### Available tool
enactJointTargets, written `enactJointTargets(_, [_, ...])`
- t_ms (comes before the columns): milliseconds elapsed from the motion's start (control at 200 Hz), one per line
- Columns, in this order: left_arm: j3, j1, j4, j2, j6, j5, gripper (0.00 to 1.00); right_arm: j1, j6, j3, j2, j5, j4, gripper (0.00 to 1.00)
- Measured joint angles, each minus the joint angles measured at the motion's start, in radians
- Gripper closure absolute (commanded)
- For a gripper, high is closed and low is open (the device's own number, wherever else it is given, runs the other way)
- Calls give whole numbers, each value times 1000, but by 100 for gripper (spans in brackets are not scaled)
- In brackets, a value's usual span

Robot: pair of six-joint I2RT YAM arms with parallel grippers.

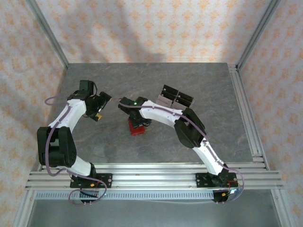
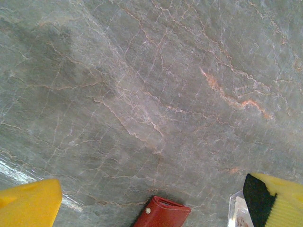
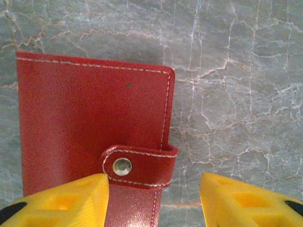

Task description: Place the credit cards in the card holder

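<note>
The card holder (image 1: 137,128) is a red wallet lying shut on the grey marble table, its snap tab (image 3: 138,165) fastened. My right gripper (image 1: 134,117) hangs low over it. In the right wrist view this gripper (image 3: 154,201) stands open, one yellow fingertip (image 3: 66,198) over the wallet's cover and the other over bare table, with the tab's edge between them. The credit cards (image 1: 176,98) lie side by side behind my right arm, pale with black parts. My left gripper (image 1: 102,106) is wide open to the wallet's left, holding nothing; the card holder (image 2: 163,215) shows between its fingers.
An aluminium rail (image 1: 151,172) runs along the near edge, another (image 1: 246,113) down the right side. A clear-edged pale object (image 2: 236,210) sits beside my left gripper's right finger. Bare table stretches behind and left of the wallet.
</note>
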Motion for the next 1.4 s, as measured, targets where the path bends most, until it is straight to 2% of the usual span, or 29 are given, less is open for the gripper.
enactJointTargets(255, [-11,0,1,0,0,0,0,6,2,124,46,4,-30,49])
enactJointTargets(415, [-18,0,5,0,1,1,0,12,9,140,84,4,-44,61])
enactJointTargets(551, [-18,0,6,0,7,5,0,14,13,159,116,8,-56,64])
enactJointTargets(896, [-18,1,14,0,7,12,0,24,15,170,126,31,-70,62])
enactJointTargets(966, [-18,1,17,1,7,16,0,26,15,170,126,35,-72,66])
enactJointTargets(1286, [-19,1,19,1,7,23,0,31,12,170,126,56,-92,100])
enactJointTargets(1401, [-25,1,20,1,7,23,0,33,11,170,126,63,-91,100])
